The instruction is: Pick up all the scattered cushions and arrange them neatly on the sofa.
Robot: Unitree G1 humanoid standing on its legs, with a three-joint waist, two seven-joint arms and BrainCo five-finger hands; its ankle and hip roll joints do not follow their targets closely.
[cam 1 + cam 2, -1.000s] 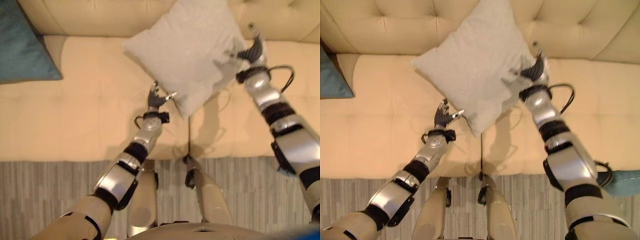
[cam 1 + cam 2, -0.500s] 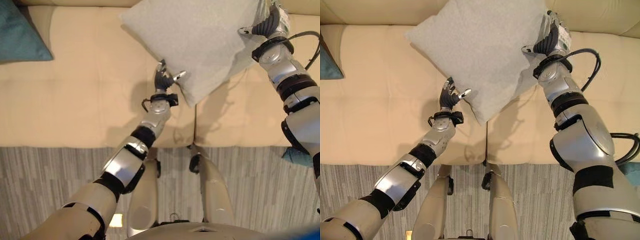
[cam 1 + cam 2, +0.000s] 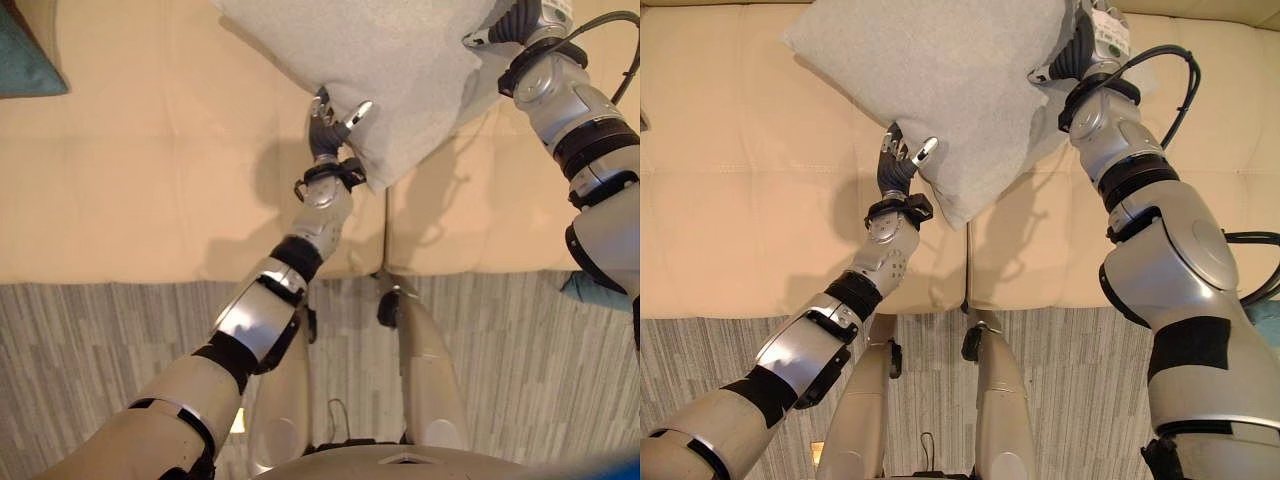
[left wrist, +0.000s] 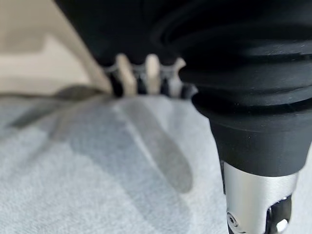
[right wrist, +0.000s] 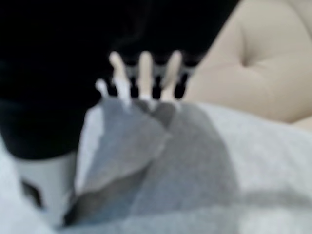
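Square grey fabric cushion [image 3: 940, 80] resting on smooth cream sofa [image 3: 730, 220].

Head pair stares steeply down from above, both eyes sharing the cream sofa [image 3: 150, 190] seat and striped rug [image 3: 720, 370], barely offset; each wrist camera peers along its own fingers, very close on the grey cushion [image 4: 87, 175]

Light grey cushion [image 3: 940, 80], cream sofa [image 3: 740, 200], teal cushion [image 3: 25, 60] at the edge, and a grey striped, plank-patterned floor [image 3: 100, 340] below.
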